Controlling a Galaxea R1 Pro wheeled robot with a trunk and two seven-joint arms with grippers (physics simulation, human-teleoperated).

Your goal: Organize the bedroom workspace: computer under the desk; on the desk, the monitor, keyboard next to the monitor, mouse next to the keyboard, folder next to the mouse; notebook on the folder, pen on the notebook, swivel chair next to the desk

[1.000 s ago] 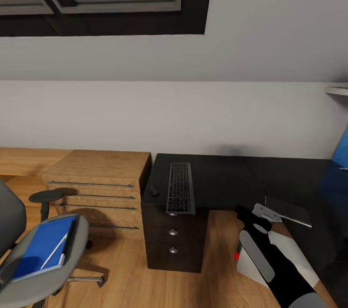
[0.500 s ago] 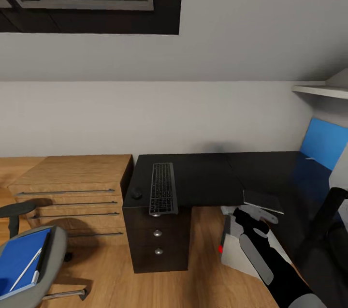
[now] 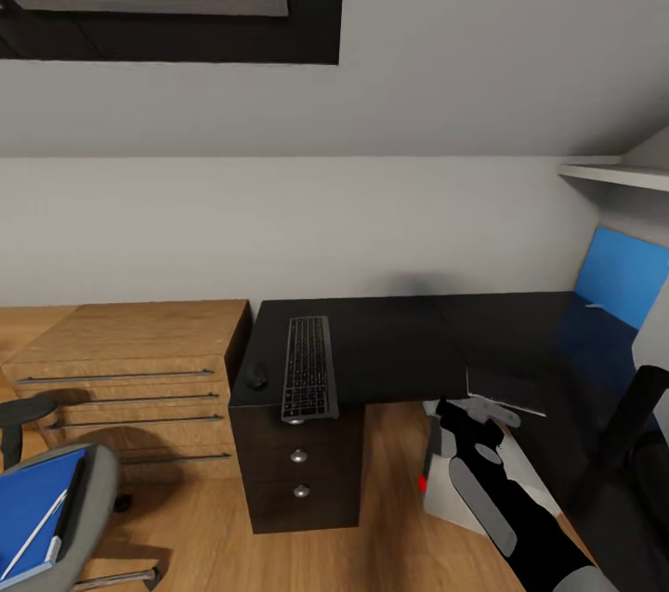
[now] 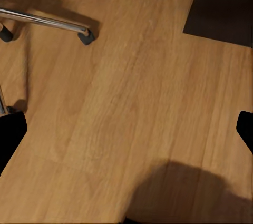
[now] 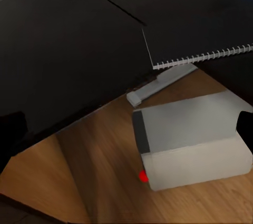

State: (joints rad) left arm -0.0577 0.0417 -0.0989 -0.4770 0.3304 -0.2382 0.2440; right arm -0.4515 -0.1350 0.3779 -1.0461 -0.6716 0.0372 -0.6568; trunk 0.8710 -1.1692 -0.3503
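Note:
The keyboard (image 3: 308, 378) lies on the black desk (image 3: 400, 346) over its drawer unit, and the mouse (image 3: 256, 376) sits just left of it. A dark spiral notebook (image 3: 506, 390) (image 5: 211, 18) rests at the desk's inner edge. The white computer tower (image 3: 444, 480) (image 5: 190, 145) with a red light stands on the floor under the desk. At the lower left, the swivel chair (image 3: 88, 527) carries the blue folder (image 3: 32, 504) and the pen (image 3: 37, 532). My right gripper (image 3: 465, 410) (image 5: 126, 129) hangs open above the tower. My left gripper (image 4: 126, 129) is open over bare floor.
A wooden drawer chest (image 3: 130, 369) stands left of the desk. On the right are a blue panel (image 3: 618, 276), a wall shelf (image 3: 613, 174) and a dark slanted post (image 3: 632, 420). A chair leg with a caster (image 4: 84, 35) lies on the wooden floor (image 4: 132, 103).
The whole head picture has shifted left, so the camera has turned right; most of the chair has slid off the left edge. My right arm keeps its pose.

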